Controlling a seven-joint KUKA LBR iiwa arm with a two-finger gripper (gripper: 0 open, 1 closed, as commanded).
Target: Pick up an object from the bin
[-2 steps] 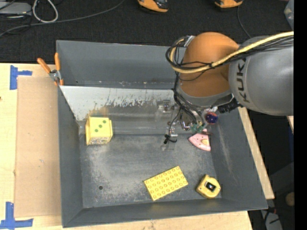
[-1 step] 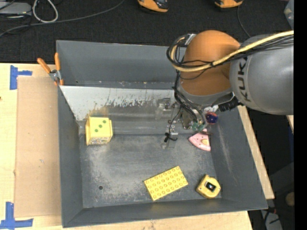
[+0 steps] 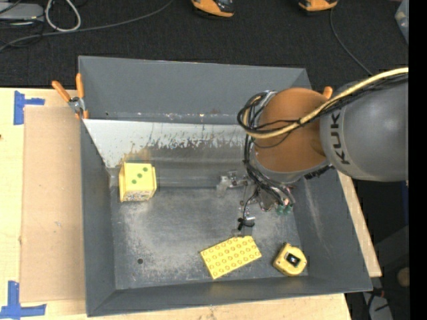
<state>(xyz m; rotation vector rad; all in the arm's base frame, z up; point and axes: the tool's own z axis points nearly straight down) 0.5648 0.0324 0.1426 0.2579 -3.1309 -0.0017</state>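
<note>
My gripper (image 3: pixel 245 221) hangs under the orange wrist cover in the right half of the bin, just above the floor. A flat yellow studded building plate (image 3: pixel 231 256) lies right below it toward the front wall, a short gap away. A small yellow and black tape measure (image 3: pixel 289 260) rests to the right of the plate near the front right corner. Nothing shows in the gripper.
A yellow cube with green dots (image 3: pixel 137 181) sits at the left by the back slope. The arm and its cover hide the bin's right back part. Bare floor spans the middle and front left.
</note>
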